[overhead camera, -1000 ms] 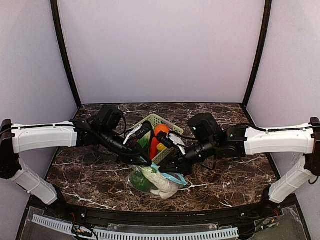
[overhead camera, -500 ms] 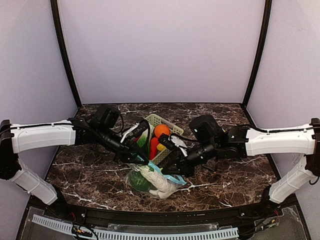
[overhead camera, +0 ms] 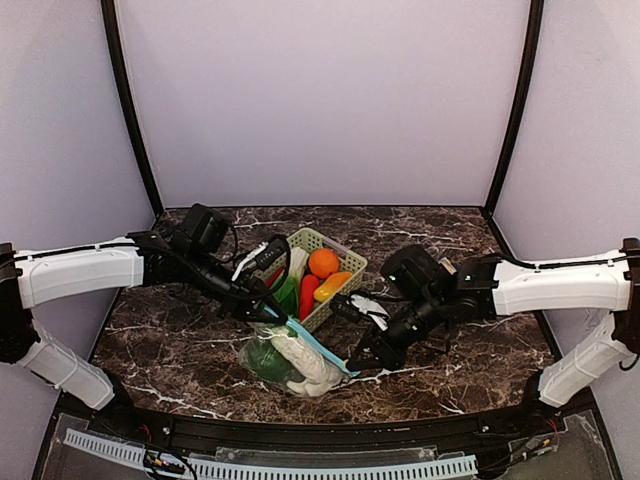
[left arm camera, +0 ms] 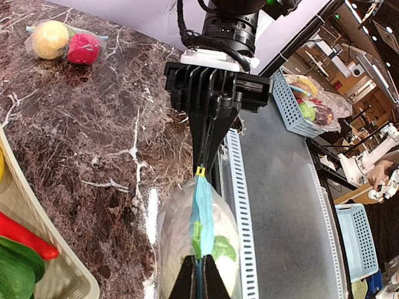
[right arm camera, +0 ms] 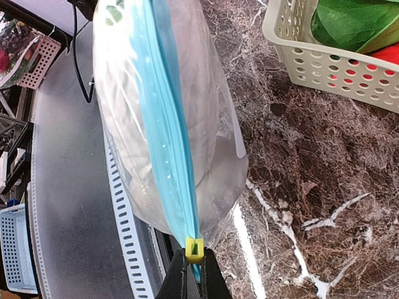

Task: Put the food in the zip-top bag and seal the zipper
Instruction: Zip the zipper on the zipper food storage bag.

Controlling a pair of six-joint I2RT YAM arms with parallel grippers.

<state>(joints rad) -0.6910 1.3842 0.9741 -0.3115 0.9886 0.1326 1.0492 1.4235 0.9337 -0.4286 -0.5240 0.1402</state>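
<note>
The clear zip-top bag (overhead camera: 285, 362) lies at the table's front centre, with leafy greens (overhead camera: 262, 360) and a white radish (overhead camera: 310, 372) inside. Its blue zipper strip (overhead camera: 318, 343) is stretched taut between my grippers. My left gripper (overhead camera: 272, 312) is shut on the strip's far end (left arm camera: 201, 249). My right gripper (overhead camera: 352, 365) is shut on the yellow slider (right arm camera: 194, 248) at the near end. The slider also shows in the left wrist view (left arm camera: 200, 170). An orange (overhead camera: 323, 263), a red chilli (overhead camera: 308, 295) and greens (overhead camera: 288, 290) lie in the basket.
The pale green lattice basket (overhead camera: 344, 256) stands just behind the bag, between the arms; its wall also shows in the right wrist view (right arm camera: 324, 65). The left wrist view shows a second small bag (left arm camera: 62, 42) holding a yellow and a red fruit. The table's front edge (overhead camera: 320, 425) is close.
My right gripper has slid toward the front right along the zipper with the slider. My left gripper has shifted left. The blue strip is now pulled straight.
</note>
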